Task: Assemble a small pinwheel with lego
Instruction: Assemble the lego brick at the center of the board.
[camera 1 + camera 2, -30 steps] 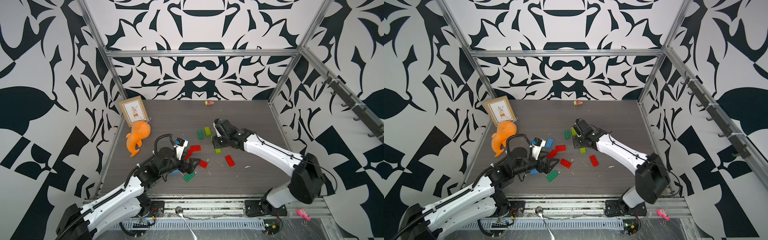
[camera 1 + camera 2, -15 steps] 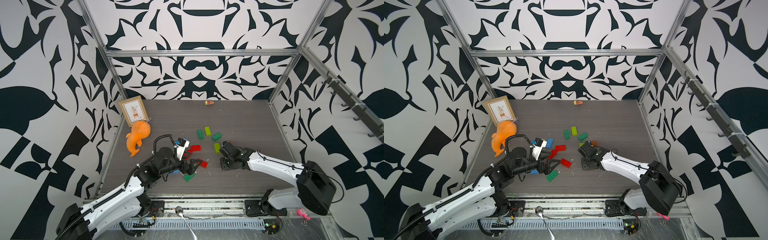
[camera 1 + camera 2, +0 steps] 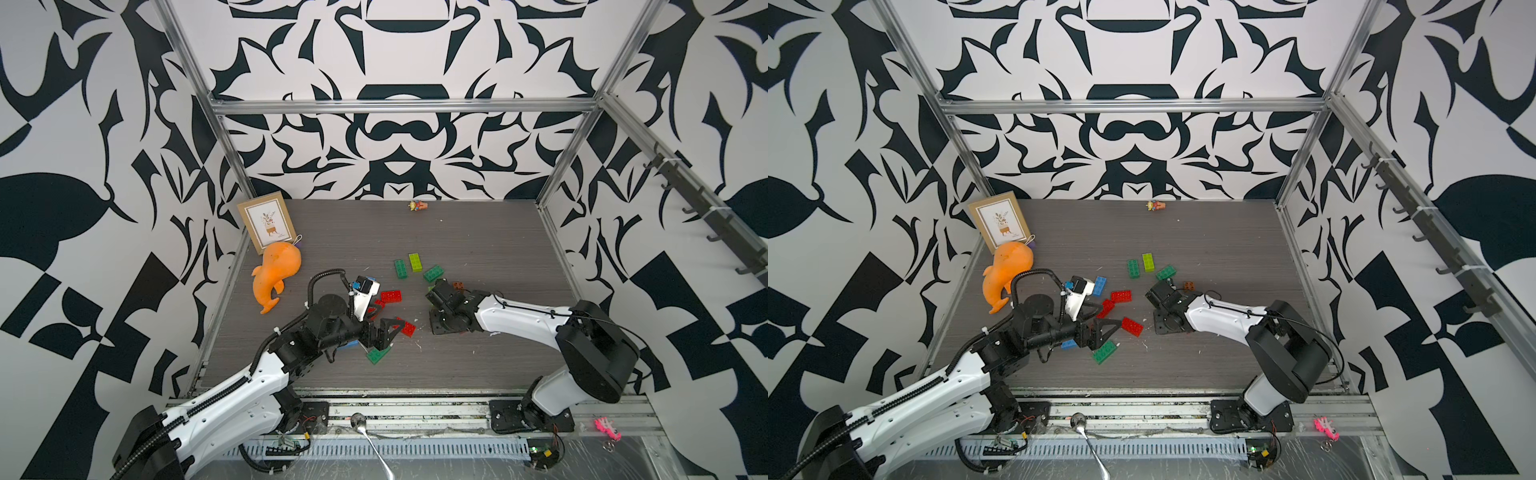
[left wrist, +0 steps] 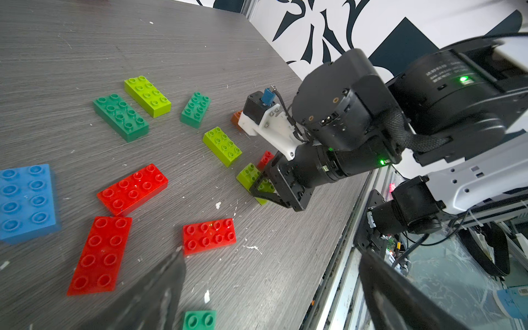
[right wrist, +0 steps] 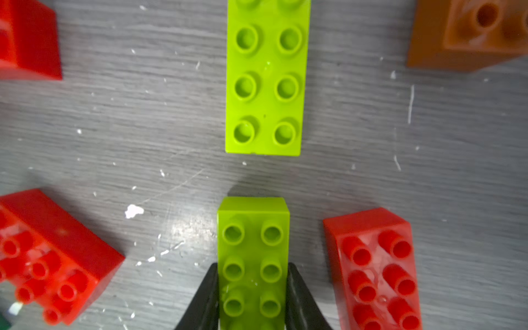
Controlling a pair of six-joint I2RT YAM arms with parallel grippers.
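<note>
Grey wood-grain table (image 3: 478,232) inside patterned walls (image 3: 395,62). Right gripper (image 5: 253,274), just right of frame centre in both top views, clamps a lime brick (image 5: 253,237) by its long sides; a second lime brick (image 5: 265,80) and red bricks (image 5: 374,265) lie near. Left gripper (image 4: 268,285) gapes wide, holding nothing.

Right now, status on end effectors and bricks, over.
Left end effector open, empty. Right end effector shut on lime brick. Red brick close beside it, not touching; second lime brick just ahead.

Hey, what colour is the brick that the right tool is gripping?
Lime green; the brick in the right tool shows best in the right wrist view.
</note>
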